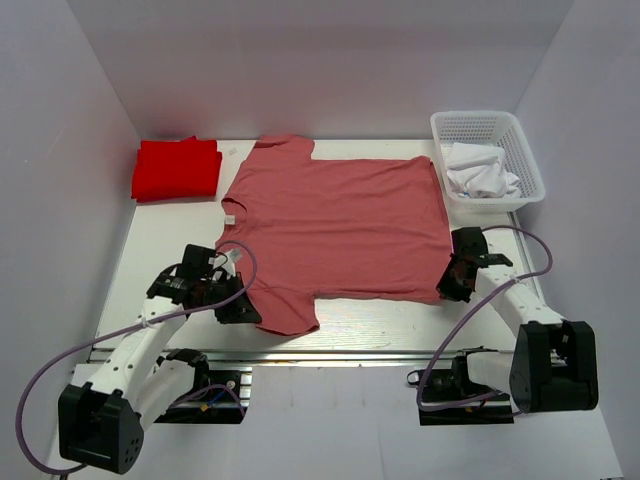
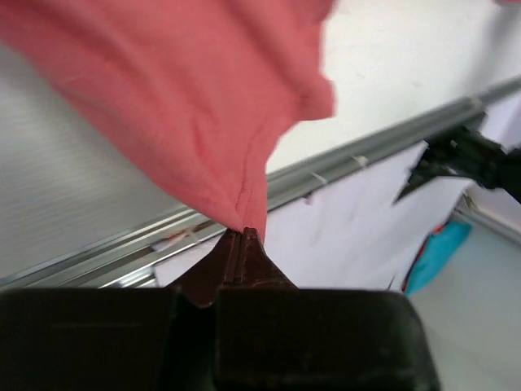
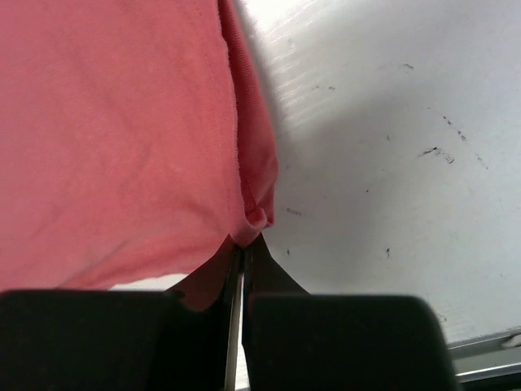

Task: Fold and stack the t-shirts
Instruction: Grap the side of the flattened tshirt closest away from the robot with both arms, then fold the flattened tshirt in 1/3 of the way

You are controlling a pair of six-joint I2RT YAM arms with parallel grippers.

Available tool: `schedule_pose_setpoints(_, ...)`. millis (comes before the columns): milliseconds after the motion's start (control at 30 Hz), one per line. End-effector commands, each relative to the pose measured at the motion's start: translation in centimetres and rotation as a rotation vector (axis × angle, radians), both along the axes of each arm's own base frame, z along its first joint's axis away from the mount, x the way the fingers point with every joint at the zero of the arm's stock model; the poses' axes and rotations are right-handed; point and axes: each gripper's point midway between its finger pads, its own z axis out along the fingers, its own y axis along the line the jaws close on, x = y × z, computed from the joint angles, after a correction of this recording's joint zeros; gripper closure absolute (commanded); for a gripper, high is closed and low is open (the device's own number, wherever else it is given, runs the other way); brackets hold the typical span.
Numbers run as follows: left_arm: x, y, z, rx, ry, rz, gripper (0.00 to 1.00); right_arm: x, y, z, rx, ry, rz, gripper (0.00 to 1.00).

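Note:
The dusty rose-pink t-shirt (image 1: 340,225) lies spread flat across the middle of the table, neck to the left. My left gripper (image 1: 243,305) is shut on the edge of its near sleeve; in the left wrist view the cloth (image 2: 187,106) hangs pinched from the closed gripper (image 2: 242,236). My right gripper (image 1: 447,285) is shut on the shirt's near hem corner; the right wrist view shows the bunched hem (image 3: 252,213) in the closed gripper (image 3: 247,244). The bright red t-shirt (image 1: 177,168) lies folded at the back left.
A white mesh basket (image 1: 520,150) holding white cloth (image 1: 480,172) stands at the back right. A metal rail (image 1: 330,352) runs along the table's near edge. White walls close in the sides and back.

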Motion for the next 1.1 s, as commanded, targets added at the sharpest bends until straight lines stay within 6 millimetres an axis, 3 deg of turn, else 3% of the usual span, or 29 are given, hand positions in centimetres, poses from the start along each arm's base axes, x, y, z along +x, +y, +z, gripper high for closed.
schedule_pose_setpoints(0, 0.1, -1.8, 2.9, -0.132, -0.087, -0.084, 1.0, -0.5, 0.7, 1.0, 0.025, -0.009, 0.093, 1.0)
schedule_pose_setpoints(167, 4.8, -3.2, 7.9, -0.219, -0.362, -0.101, 1.0, 2.7, 2.6, 3.7, 0.106, -0.17, 0.171, 1.0)
schedule_pose_setpoints(300, 8.3, -2.6, 9.7, -0.174, -0.487, -0.022, 1.0, 4.7, 2.9, 5.7, 0.097, -0.263, 0.222, 1.0)
schedule_pose_setpoints(500, 15.3, -1.1, 13.0, -0.072, -0.672, 0.145, 1.0, 8.3, 3.2, 8.2, 0.095, -0.375, 0.225, 1.0)
schedule_pose_setpoints(767, 22.5, 1.6, 11.6, 0.128, -0.599, 0.321, 1.0, 11.7, 2.5, 10.0, 0.042, -0.402, 0.193, 1.0)
schedule_pose_setpoints(800, 23.5, 2.1, 12.4, 0.147, -0.626, 0.349, 1.0, 11.9, 2.5, 10.1, 0.047, -0.402, 0.195, 1.0)
schedule_pose_setpoints(867, 24.6, 2.7, 12.2, 0.187, -0.625, 0.381, 1.0, 12.9, 2.3, 10.1, 0.03, -0.388, 0.184, 1.0)
schedule_pose_setpoints(967, 26.5, 2.5, 14.2, 0.187, -0.666, 0.387, 1.0, 13.8, 2.2, 10.2, 0.016, -0.38, 0.189, 1.0)
schedule_pose_setpoints(1000, 27.2, 2.8, 13.3, 0.206, -0.649, 0.383, 1.0, 14.0, 2.0, 10.0, 0.003, -0.371, 0.189, 1.0)
schedule_pose_setpoints(1067, 28.1, 2.6, 13.6, 0.215, -0.666, 0.356, 1.0, 15.0, 1.7, 10.4, -0.016, -0.381, 0.184, 1.0)
